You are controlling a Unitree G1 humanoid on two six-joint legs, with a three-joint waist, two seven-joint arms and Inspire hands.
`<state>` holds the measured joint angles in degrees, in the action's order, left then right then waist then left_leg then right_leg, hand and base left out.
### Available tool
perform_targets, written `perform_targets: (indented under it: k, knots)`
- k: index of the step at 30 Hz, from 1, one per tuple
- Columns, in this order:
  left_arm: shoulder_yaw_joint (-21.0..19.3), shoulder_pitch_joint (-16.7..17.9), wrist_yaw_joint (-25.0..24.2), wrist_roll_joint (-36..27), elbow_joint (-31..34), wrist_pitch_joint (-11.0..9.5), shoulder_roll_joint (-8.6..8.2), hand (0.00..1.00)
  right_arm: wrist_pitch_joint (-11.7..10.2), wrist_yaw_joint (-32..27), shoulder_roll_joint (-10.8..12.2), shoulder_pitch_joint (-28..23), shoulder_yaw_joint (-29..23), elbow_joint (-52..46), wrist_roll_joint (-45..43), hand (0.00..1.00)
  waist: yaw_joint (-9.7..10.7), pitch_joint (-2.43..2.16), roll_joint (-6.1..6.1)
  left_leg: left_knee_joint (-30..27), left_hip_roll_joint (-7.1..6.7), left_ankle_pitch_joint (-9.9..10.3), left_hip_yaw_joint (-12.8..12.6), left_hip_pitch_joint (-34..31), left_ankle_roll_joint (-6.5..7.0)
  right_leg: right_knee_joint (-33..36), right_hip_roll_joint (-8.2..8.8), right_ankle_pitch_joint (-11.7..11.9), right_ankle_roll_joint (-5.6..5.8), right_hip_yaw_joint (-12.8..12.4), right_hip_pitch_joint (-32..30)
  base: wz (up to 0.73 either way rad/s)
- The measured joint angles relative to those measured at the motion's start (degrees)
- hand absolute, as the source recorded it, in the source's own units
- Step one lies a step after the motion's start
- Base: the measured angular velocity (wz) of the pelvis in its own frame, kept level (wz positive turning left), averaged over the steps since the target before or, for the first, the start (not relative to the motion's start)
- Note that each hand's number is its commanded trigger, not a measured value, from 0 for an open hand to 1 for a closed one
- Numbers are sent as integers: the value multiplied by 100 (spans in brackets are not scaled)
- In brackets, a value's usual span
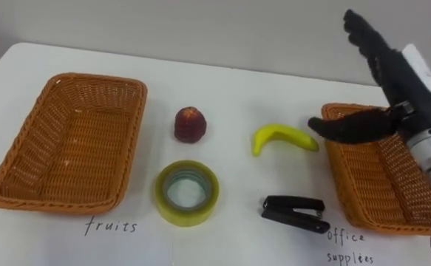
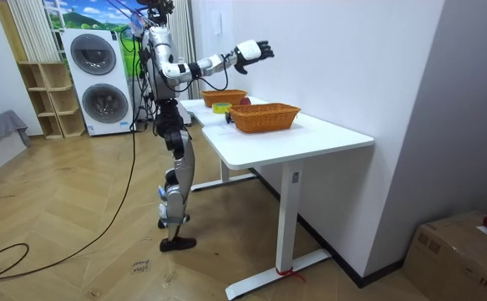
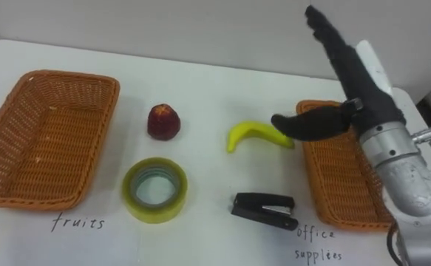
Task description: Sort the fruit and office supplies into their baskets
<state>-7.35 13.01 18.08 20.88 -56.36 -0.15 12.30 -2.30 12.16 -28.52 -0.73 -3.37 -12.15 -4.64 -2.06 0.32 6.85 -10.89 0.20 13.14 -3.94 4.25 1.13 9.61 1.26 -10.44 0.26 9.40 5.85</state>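
On the white table lie a dark red apple (image 1: 190,123), a yellow banana (image 1: 282,137), a roll of yellowish tape (image 1: 186,192) and a black stapler (image 1: 295,213). A wicker basket (image 1: 69,140) marked "fruits" sits at the left and holds nothing. A second wicker basket (image 1: 372,179), marked "office supplies", sits at the right. My right hand (image 1: 381,89) is raised above that right basket with its fingers straight and spread, thumb pointing toward the banana, holding nothing. In the room view the same hand (image 2: 252,52) reaches out over the table.
The table (image 1: 222,89) backs onto a pale wall. In the room view I stand at the table's long side; washing machines (image 2: 101,79) stand behind me and a cardboard box (image 2: 464,251) sits on the floor at the room view's right.
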Motion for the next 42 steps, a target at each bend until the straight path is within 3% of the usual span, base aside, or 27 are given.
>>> perform_targets:
  k: [17, 21, 42]
  knots:
    - [195, 0, -110, 10, -182, 17, 37, 0, 278, 1230, 3, -84, 266, 28, -405, 0, -142, 7, 1, -44, -2, 1, 9, -9, 1, 14, 0, 5, -6, 0, 13, 0]
    - [196, -3, -118, 8, -189, 17, 66, 0, 311, 1334, 3, -84, 268, 28, -403, 0, -156, 40, 54, -48, -1, 0, 12, -18, 1, 13, -1, 5, -6, 0, 7, 0]
    - [768, -131, -165, 5, -203, 70, 245, 0, 601, 2423, 27, -321, 769, 250, -437, 0, -159, 15, 20, -61, -10, -1, 124, -60, 1, 11, 13, 6, -8, 90, -5, 1]
